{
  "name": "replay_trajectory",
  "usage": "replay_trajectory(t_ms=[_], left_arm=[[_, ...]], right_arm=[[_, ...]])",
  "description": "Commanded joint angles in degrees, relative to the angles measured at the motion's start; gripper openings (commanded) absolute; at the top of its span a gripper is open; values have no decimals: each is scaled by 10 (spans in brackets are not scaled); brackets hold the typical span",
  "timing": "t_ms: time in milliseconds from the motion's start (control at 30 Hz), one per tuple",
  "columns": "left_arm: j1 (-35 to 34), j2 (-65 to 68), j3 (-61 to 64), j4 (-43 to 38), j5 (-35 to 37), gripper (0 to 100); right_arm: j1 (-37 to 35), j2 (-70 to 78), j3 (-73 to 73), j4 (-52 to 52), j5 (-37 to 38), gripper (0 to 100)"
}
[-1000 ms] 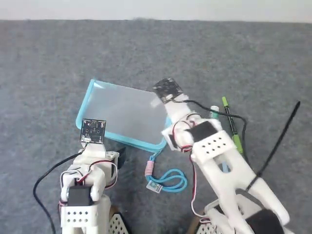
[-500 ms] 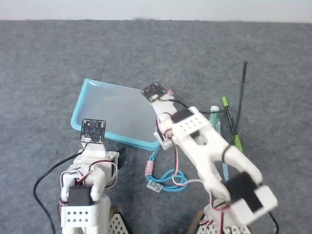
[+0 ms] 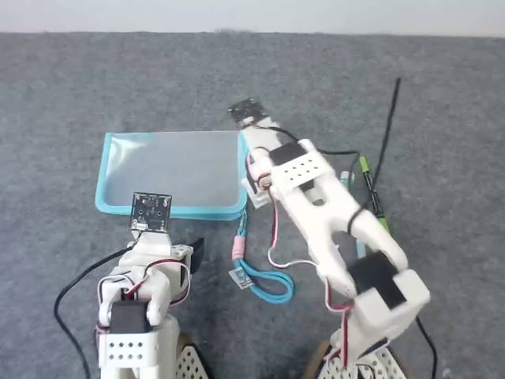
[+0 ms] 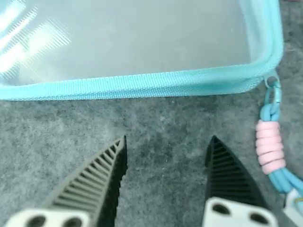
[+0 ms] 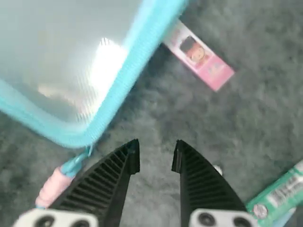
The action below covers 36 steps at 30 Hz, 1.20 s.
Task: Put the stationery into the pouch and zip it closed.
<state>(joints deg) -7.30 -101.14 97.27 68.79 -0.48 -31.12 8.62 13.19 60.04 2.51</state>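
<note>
The translucent pouch (image 3: 170, 167) with a teal zip edge lies flat and square to the table; its zip corner (image 4: 265, 75) shows close up. A pink bead (image 3: 237, 251) and blue cord loop (image 3: 268, 284) trail from the zip pull. My right gripper (image 5: 156, 158) hovers just off the pouch's near right corner (image 5: 90, 137), fingers slightly apart, holding nothing. A pink eraser (image 5: 199, 54) lies beside the pouch edge, a green-and-white tube (image 5: 279, 191) farther off. My left gripper (image 4: 168, 144) stands open over bare mat, just short of the pouch's near edge. A green pen (image 3: 371, 193) lies right of the right arm.
A black cable (image 3: 387, 134) runs across the mat at the right. Grey mat (image 3: 95, 87) stretches bare behind and left of the pouch. The right arm (image 3: 323, 213) hides part of the stationery beside it.
The right arm swung left and farther out. The pouch turned from tilted to square and slid left. The cord loop shifted slightly. The left arm stayed still.
</note>
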Motion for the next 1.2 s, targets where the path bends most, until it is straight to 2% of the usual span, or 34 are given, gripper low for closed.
replay_trajectory(t_ms=[0, 167, 333, 467, 667, 733, 1167], left_arm=[[-2, 0, -6, 4, 11, 259], [-2, 0, -6, 4, 11, 259], [-2, 0, -6, 4, 11, 259], [-2, 0, -6, 4, 11, 259], [-2, 0, -6, 4, 11, 259], [-2, 0, -6, 4, 11, 259], [-2, 0, -6, 4, 11, 259]], right_arm=[[-44, -138, 82, 12, -21, 138], [-117, -217, 173, -45, -53, 138], [-140, -177, 191, -58, -105, 138], [-153, -145, 180, -62, -107, 146], [-181, -114, 148, -48, -108, 323], [-189, -102, 144, -43, -108, 355], [-188, 23, 87, -42, -113, 356]])
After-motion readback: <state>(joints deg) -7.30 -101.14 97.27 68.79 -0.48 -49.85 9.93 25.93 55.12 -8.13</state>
